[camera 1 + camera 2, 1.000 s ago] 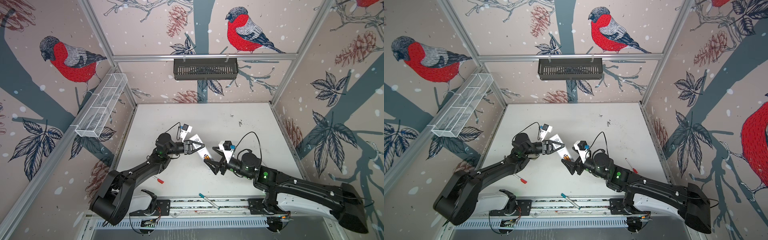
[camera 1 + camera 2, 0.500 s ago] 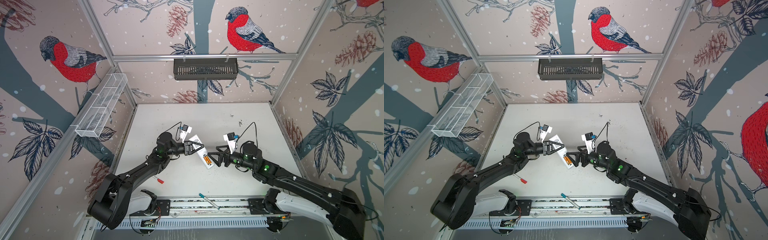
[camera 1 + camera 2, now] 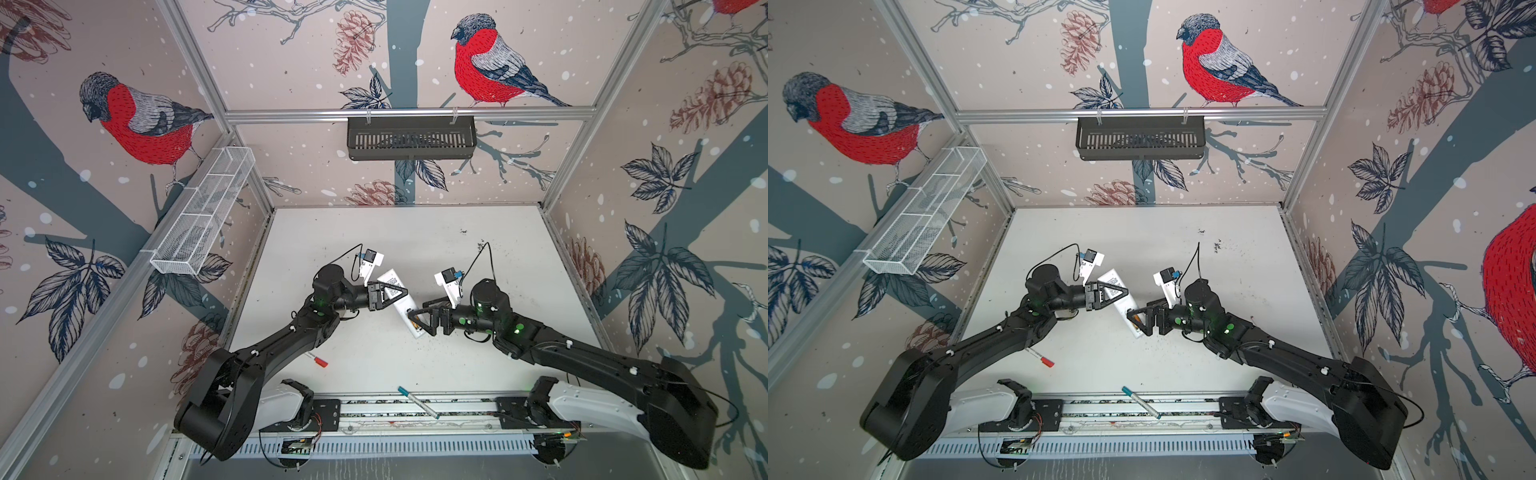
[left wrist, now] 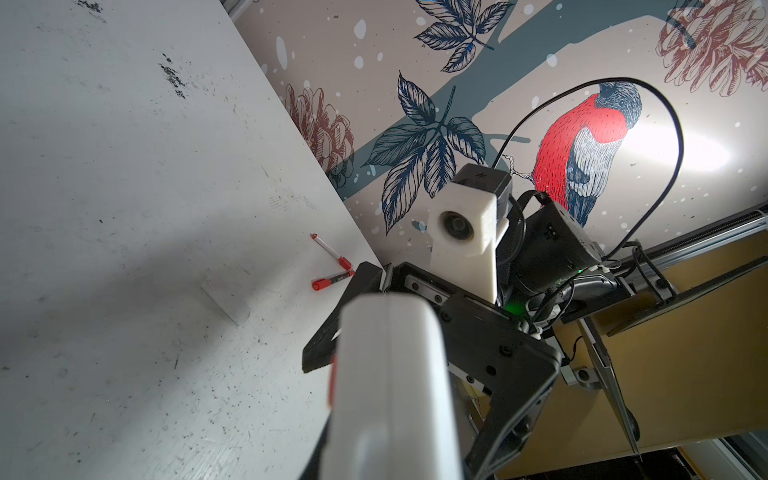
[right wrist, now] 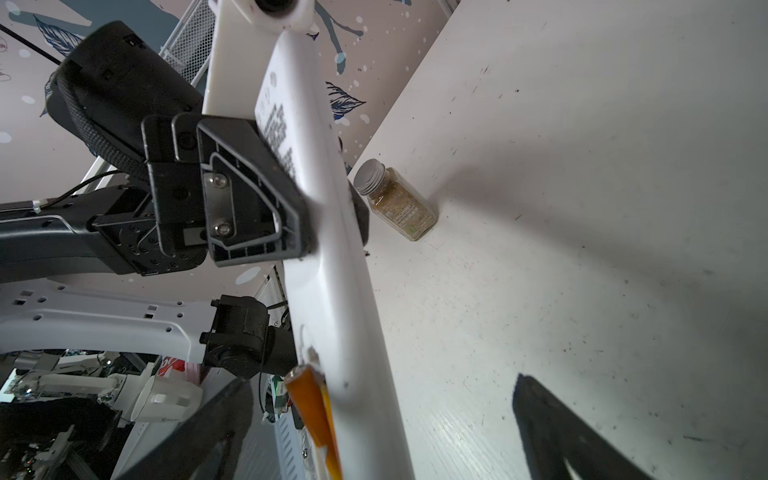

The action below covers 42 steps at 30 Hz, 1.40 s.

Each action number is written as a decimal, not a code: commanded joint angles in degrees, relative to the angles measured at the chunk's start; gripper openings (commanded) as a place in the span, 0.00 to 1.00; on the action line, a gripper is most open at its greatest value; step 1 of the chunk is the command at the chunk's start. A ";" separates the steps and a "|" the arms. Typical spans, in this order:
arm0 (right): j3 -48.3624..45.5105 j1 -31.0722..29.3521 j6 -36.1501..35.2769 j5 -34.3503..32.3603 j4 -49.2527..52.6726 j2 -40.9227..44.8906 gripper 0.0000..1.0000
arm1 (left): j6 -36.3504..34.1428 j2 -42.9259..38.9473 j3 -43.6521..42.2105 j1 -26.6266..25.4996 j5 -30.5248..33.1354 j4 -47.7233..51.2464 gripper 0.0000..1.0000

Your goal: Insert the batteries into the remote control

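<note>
Orange batteries (image 5: 309, 399): at the open lower end of the remote control (image 3: 401, 306). One looks proud of its slot in the right wrist view, and you cannot tell whether both are fully home.
Remote position: held off the table (image 3: 415, 241), tilted, label side up, between the two arms.
Left gripper (image 3: 397, 293): fingers pinching the remote through its thickness, above the battery end.
Right gripper (image 3: 419, 323): fingers spread wide on either side of the battery end, with no contact that you can confirm.
Risk one: press off-centre and a battery may spring out and roll across the table.
Risk two: push hard on that free end and you lever the remote, which could twist or slip in the left pinch.
</note>
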<state>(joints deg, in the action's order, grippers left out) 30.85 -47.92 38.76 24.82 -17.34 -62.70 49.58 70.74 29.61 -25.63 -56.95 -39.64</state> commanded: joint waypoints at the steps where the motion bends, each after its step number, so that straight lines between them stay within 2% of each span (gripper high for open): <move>1: -0.46 0.37 0.34 0.85 -3.13 -0.43 0.99 | -0.89 -0.49 0.28 0.05 -0.32 -0.98 0.00; 29: -0.61 0.99 2.89 1.75 -7.01 -5.63 0.99 | -2.12 -2.01 0.28 0.05 0.43 0.44 0.00; 42: -6.89 3.77 4.33 2.82 -10.69 -6.10 1.00 | -2.21 -3.94 0.71 0.14 0.02 0.45 0.00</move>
<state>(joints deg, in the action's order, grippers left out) 24.86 -44.69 42.28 28.77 -28.86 -68.36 46.68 67.61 29.61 -25.63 -54.57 -35.66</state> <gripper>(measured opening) 0.995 0.207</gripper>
